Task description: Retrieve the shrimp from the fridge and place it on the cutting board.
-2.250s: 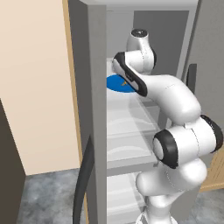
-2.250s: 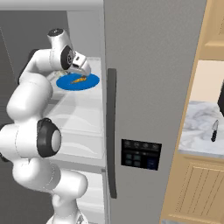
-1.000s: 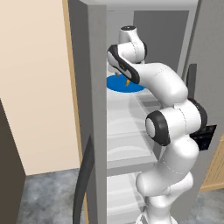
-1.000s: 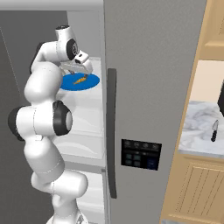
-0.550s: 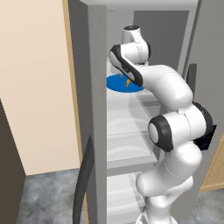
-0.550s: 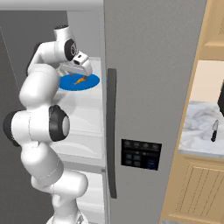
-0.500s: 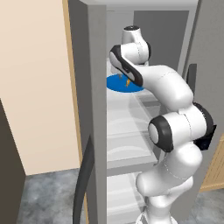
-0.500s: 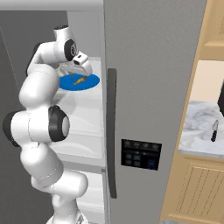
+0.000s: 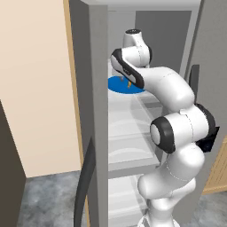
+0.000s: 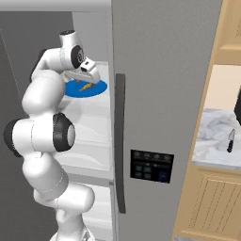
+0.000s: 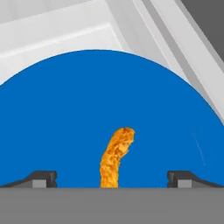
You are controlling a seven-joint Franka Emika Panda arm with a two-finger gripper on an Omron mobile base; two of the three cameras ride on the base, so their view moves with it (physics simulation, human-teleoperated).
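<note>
The shrimp [image 11: 115,157] is a small orange curved piece lying on a round blue plate [image 11: 109,105] on an upper shelf of the fridge [image 10: 160,94]. My gripper [image 11: 112,178] hangs just above it, open, with one dark fingertip [image 11: 41,178] on each side and the shrimp in the gap between them. From the right base view the shrimp [image 10: 85,87] shows under the hand, gripper [image 10: 84,81] over the plate [image 10: 89,89]. The left base view has the plate [image 9: 119,85] and a bit of the shrimp [image 9: 129,83] beneath the wrist. The cutting board is out of view.
Pale white shelves [image 9: 128,128] stack below the plate. The fridge's grey side wall [image 9: 98,111] and dark door handle [image 9: 84,177] stand at left. A second grey door with a dark handle [image 10: 120,141] and panel is at right; a marble counter with a knife [image 10: 230,140] lies beyond.
The hand has come down slightly closer over the plate and the shrimp; the jaws stay wide. The plate and shrimp have not moved.
</note>
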